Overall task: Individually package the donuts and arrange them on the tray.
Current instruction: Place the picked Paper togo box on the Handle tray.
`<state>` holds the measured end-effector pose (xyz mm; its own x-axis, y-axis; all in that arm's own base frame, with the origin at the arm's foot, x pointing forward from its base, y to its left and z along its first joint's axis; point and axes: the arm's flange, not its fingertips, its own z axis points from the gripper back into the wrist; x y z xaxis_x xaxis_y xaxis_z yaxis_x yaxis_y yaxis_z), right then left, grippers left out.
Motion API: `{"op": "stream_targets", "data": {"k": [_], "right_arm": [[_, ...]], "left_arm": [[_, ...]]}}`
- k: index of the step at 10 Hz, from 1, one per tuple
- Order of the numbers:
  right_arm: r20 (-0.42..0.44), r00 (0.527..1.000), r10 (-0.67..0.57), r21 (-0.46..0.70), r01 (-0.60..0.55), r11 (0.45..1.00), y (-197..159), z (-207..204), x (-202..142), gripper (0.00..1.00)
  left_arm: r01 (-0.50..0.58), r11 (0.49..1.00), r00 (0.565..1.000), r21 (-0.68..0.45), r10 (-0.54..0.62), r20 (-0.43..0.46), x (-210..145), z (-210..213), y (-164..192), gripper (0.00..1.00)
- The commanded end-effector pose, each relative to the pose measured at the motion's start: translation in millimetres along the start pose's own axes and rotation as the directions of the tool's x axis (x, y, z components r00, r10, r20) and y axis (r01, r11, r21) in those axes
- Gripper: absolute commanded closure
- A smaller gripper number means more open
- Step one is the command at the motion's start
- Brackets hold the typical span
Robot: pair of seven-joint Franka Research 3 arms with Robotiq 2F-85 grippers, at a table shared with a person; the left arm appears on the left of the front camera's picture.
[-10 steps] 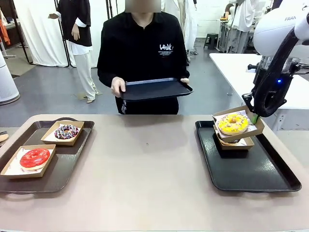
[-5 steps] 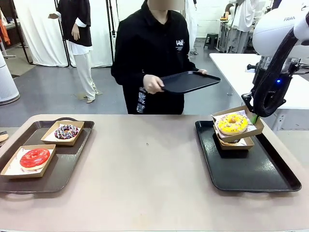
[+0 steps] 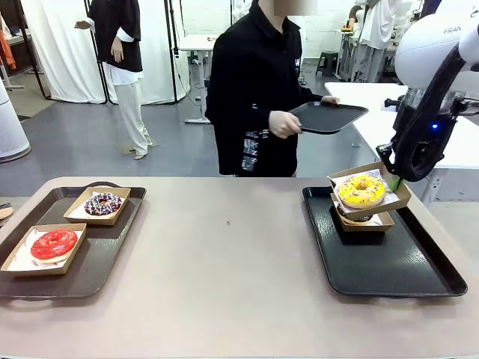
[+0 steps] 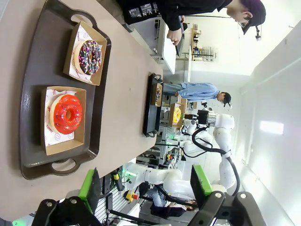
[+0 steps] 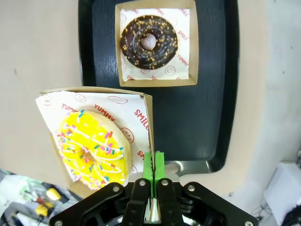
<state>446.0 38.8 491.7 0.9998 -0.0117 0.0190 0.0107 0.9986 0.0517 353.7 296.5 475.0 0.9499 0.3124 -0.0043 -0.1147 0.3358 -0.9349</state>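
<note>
My right gripper [image 3: 394, 182] [image 5: 154, 165] is shut on one wall of a brown cardboard box [image 5: 141, 101]. In that box lies the yellow sprinkled donut [image 3: 361, 191] [image 5: 93, 147], held tilted just above the black tray [image 3: 389, 262] [image 5: 197, 117]. Below it on the tray sits the chocolate donut [image 5: 148, 42] in its own box. The red donut [image 3: 54, 244] [image 4: 66, 114] and the purple sprinkled donut [image 3: 102, 203] [image 4: 89, 56] rest in boxes on a dark brown tray [image 3: 97, 262]. My left gripper [image 4: 146, 186] hangs open high off to the side of that tray, holding nothing.
Across the table a person in black, turned towards picture right, carries another black tray [image 3: 329, 117] with both hands. A white table [image 3: 367, 105] stands behind at the right. Bare tabletop [image 3: 224, 254] lies between the two trays.
The person has turned and carried the empty black tray from the middle towards picture right. Both arms and the lifted yellow donut box have stayed almost still.
</note>
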Motion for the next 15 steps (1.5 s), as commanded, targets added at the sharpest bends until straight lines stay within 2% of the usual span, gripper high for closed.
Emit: {"op": "stream_targets", "data": {"k": [1, 3, 6, 15], "right_arm": [[0.038, 0.999, 0.022, 0.041, -0.023, 0.999, -16.1, -17.6, -21.5, 0.98], [0.050, 0.998, 0.042, 0.029, -0.043, 0.999, -19.3, -31.0, -34.3, 0.98], [0.067, 0.998, -0.004, 0.041, 0.001, 0.999, -32.6, -54.1, -38.6, 0.98], [-0.038, 0.997, -0.060, -0.028, 0.059, 0.998, -40.1, -113.4, -26.0, 0.98]], "left_arm": [[0.003, 1.000, 1.000, -0.002, -0.003, 0.005, -1.1, 1.8, -1.2, 0.00], [0.003, 1.000, 1.000, -0.002, -0.003, 0.005, -1.1, 1.8, -1.2, 0.00], [0.003, 1.000, 1.000, -0.002, -0.003, 0.005, -1.1, 1.8, -1.2, 0.00], [0.003, 1.000, 1.000, -0.002, -0.003, 0.005, -1.1, 1.8, -1.2, 0.00]]}}
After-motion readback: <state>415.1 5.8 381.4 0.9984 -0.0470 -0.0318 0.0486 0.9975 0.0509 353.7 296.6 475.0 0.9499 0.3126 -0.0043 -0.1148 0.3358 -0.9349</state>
